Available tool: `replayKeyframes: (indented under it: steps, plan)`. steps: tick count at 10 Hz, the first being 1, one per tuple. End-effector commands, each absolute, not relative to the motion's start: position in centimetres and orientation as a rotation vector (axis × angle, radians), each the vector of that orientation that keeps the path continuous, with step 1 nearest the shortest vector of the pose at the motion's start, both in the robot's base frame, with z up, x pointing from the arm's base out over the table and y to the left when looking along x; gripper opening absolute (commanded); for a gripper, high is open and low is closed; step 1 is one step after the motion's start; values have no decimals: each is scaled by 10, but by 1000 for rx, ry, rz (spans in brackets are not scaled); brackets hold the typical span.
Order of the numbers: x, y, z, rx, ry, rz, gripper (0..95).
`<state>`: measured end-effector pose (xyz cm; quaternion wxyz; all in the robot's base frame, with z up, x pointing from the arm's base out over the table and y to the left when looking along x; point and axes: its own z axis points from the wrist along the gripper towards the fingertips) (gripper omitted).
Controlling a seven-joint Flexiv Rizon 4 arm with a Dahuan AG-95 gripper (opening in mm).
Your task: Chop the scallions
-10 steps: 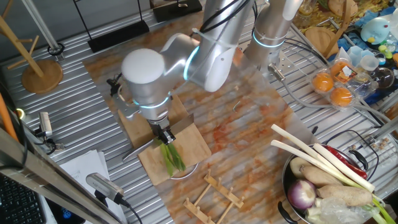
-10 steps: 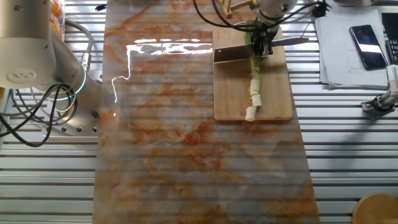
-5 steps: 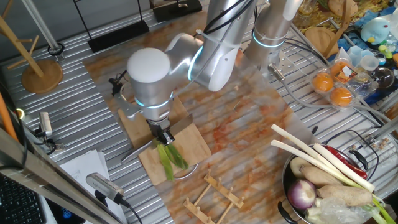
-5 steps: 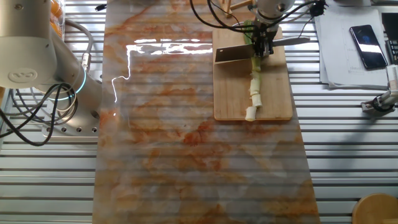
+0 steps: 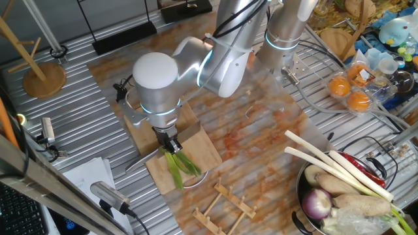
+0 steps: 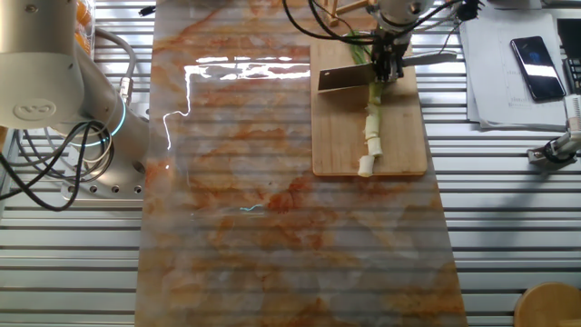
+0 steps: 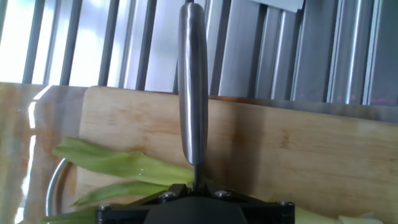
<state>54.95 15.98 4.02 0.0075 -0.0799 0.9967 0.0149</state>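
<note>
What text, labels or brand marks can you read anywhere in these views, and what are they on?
No readable text in any view.
Robot arm housing: an embossed emblem, no legible letters.
Paper sheets and phone: too small to read anything.
Knife held in the tool: no marking shows.
</note>
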Motion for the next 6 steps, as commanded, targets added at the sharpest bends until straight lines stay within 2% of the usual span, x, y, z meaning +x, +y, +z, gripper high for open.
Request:
replayKeyframes:
  steps: [1, 6]
  plan:
    - [550, 157, 43, -263, 3106, 24, 0]
    - [550, 140, 50, -298, 3099, 26, 0]
